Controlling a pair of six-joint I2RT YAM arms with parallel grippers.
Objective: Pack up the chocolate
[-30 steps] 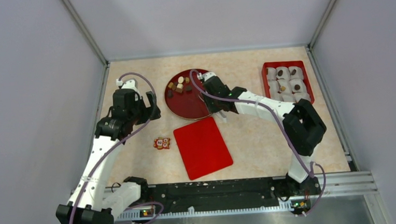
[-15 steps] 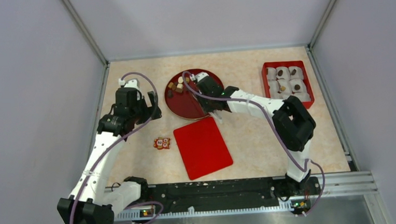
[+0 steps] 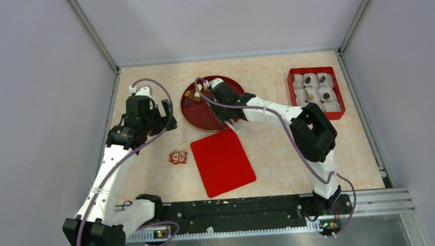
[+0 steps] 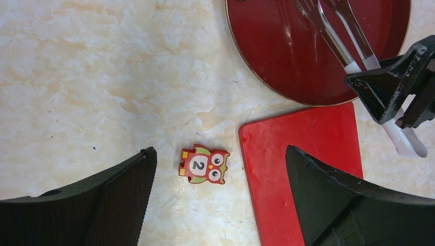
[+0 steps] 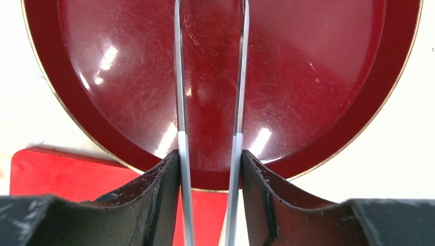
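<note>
Chocolate count: roughly five tiny brown and tan chunks (image 3: 193, 96) on the far-left part of one round dark-red plate (image 3: 203, 119), just beyond the right gripper (image 5: 210, 159), which pinches silver tweezers (image 5: 179, 102) over that plate. Left gripper (image 4: 219, 150) hangs wide open left of it.

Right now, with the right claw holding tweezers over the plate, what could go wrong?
1. The tweezers are pinched in the right claw by their thin arms only; they may twist or slip.
2. The chocolate is bunched near the plate's far-left rim, so the tips could knock neighbours off it.
3. The box of paper cups lies far right; a tiny piece might drop on the way.
</note>
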